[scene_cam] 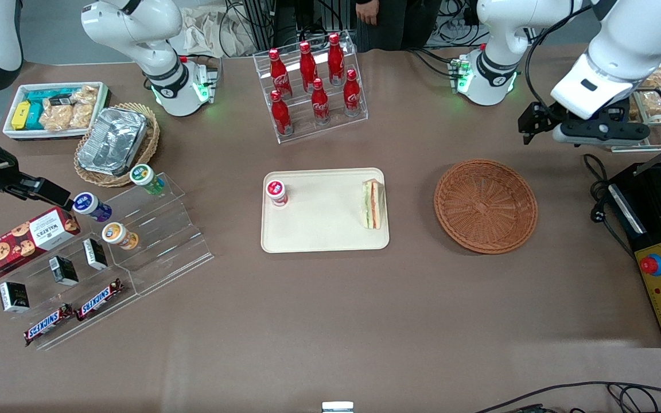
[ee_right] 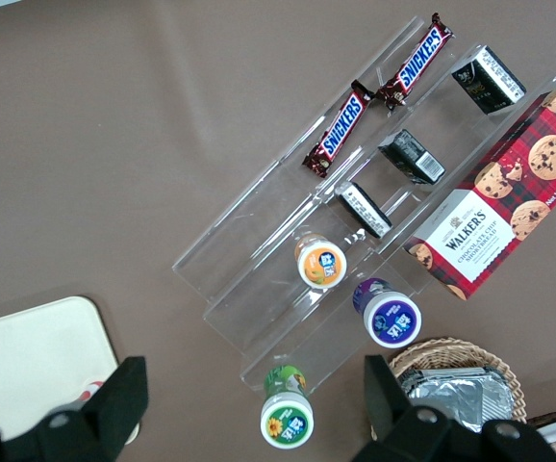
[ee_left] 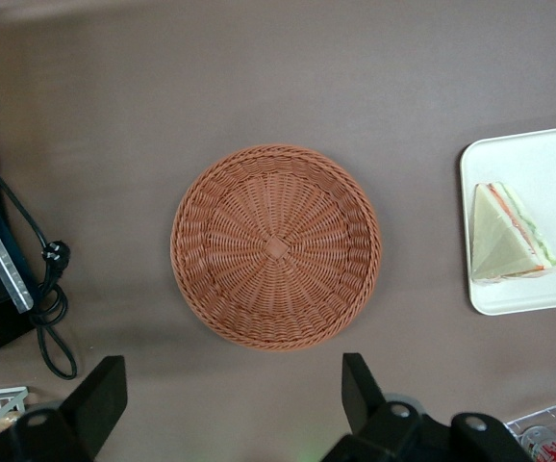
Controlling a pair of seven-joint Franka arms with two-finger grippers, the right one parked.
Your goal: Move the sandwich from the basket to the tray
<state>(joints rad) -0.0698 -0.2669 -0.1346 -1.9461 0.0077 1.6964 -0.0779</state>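
On the tray lies the sandwich, well apart from the gripper. It hangs above the basket, fingers spread wide, holding nothing.

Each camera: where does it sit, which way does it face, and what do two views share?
Front view: high, facing the robots; shows both arms, tray, sandwich, and the gripper raised above the table, farther from the camera than the basket.
Left wrist view: looks down past open fingers at the empty basket.
Right wrist view: looks down at acrylic snack shelves.
Front and left wrist share basket, sandwich, tray.
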